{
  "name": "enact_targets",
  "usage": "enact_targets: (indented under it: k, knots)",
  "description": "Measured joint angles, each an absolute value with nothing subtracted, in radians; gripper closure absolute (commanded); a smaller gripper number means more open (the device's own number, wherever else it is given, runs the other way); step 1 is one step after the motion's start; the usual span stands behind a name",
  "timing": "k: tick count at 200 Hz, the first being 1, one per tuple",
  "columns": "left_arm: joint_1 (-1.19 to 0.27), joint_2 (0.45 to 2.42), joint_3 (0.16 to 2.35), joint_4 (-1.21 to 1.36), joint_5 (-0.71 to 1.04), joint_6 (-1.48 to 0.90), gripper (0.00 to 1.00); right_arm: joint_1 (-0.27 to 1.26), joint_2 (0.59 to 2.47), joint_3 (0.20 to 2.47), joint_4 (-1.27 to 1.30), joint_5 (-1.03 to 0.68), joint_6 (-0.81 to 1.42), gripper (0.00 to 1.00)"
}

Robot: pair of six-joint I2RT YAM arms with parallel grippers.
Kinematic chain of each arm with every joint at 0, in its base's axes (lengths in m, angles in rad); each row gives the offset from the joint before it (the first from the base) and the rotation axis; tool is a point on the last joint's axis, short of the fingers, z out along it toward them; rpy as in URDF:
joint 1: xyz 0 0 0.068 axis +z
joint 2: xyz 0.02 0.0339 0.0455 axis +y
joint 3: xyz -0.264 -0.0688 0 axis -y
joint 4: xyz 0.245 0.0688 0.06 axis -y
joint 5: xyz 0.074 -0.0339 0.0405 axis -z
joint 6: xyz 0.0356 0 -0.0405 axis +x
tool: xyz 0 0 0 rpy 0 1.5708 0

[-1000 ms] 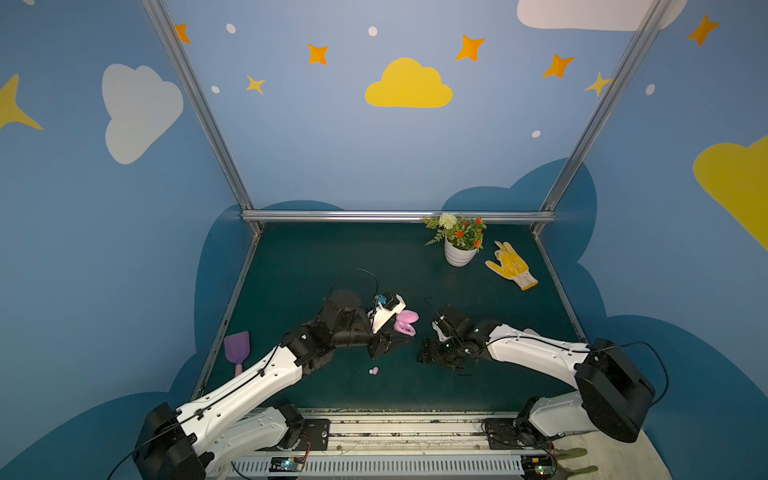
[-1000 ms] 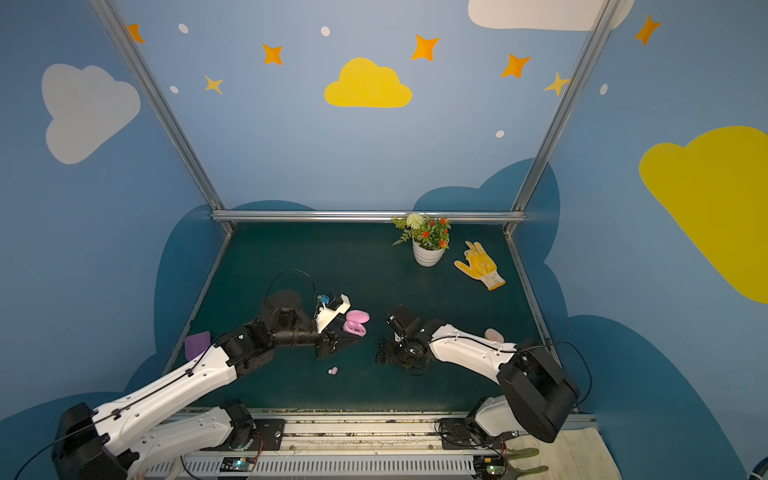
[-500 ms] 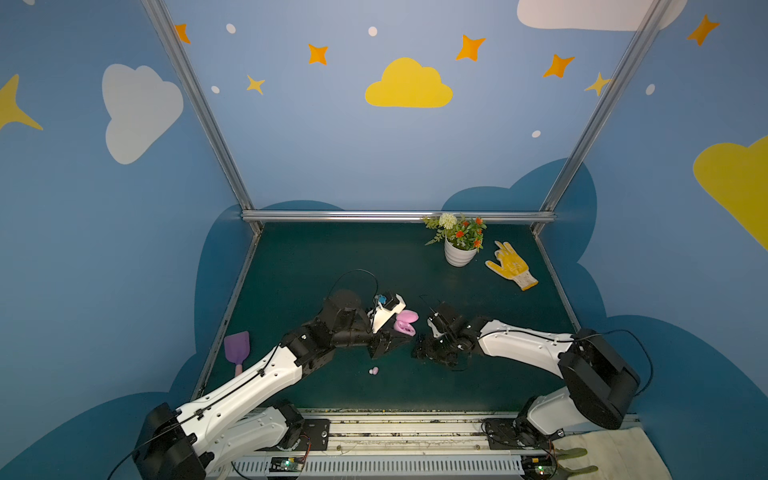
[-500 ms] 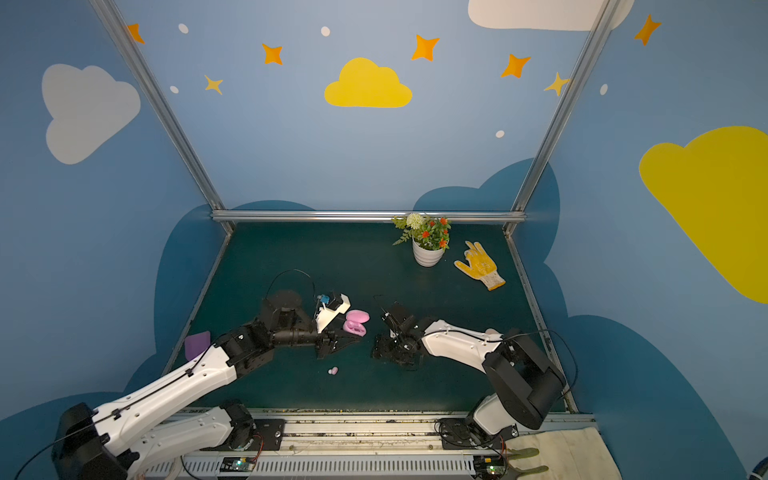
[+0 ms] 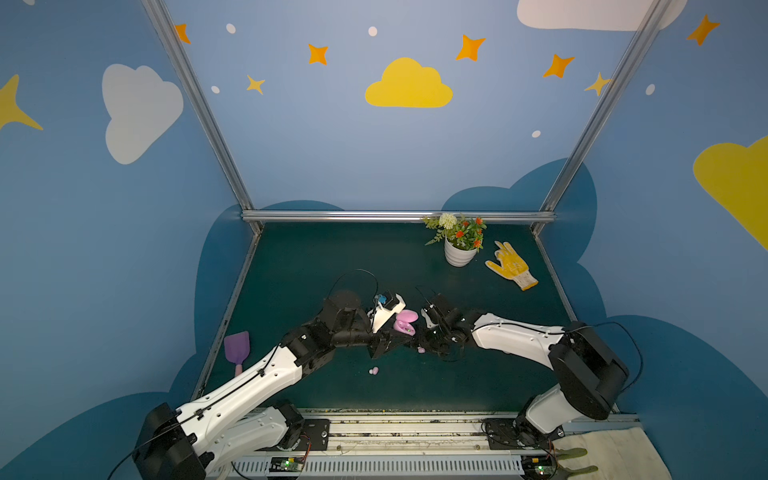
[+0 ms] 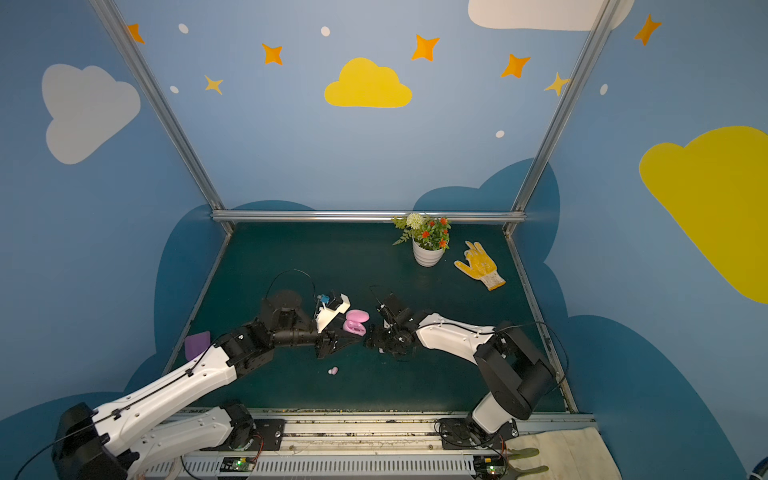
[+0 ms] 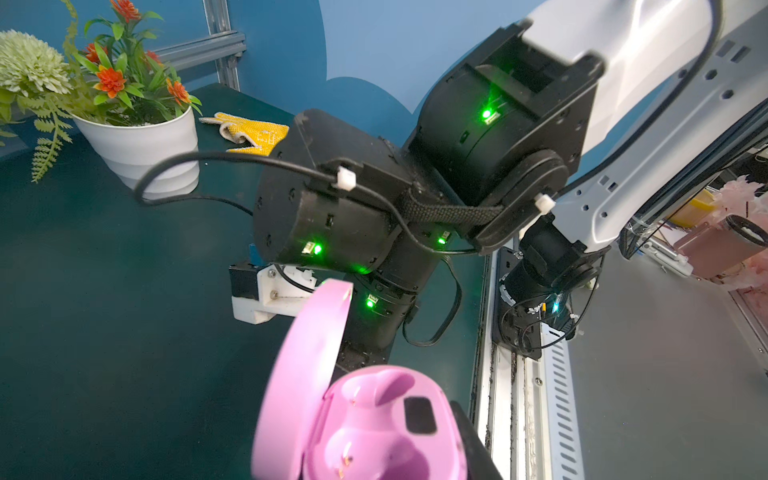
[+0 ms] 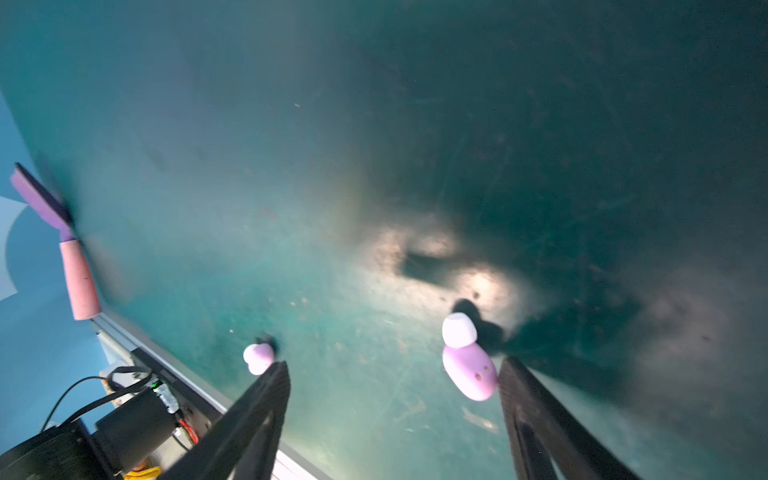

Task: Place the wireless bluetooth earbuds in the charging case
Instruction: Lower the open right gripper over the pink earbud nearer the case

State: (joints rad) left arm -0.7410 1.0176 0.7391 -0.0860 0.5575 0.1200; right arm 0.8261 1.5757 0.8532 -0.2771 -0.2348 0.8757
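Observation:
My left gripper (image 5: 395,335) is shut on the pink charging case (image 5: 405,322), held off the mat with its lid open. In the left wrist view the case (image 7: 374,432) shows two empty sockets, with one black finger (image 7: 473,440) at its side. My right gripper (image 8: 393,365) is open low over the mat, just right of the case in both top views. One lilac, white-tipped earbud (image 8: 469,370) lies between its fingers, close to one finger (image 8: 536,415). A second earbud (image 8: 258,357) lies apart on the mat, seen in both top views (image 5: 374,370) (image 6: 333,370).
A white flower pot (image 5: 459,249) and a yellow glove (image 5: 513,266) sit at the back right. A purple scoop (image 5: 237,347) lies at the left edge of the green mat. A metal rail (image 5: 395,428) runs along the front.
The right arm has swung left, bringing its open gripper closer to the case and over the earbud. The left arm and the case have stayed put.

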Motion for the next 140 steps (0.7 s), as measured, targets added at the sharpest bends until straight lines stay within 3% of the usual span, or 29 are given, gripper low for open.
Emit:
enact_targets:
  k: [140]
  knots:
    - [-0.739, 1.018, 0.739, -0.086, 0.554, 0.12, 0.86, 0.83, 1.648, 0.932, -0.217, -0.323, 0.871, 0.22]
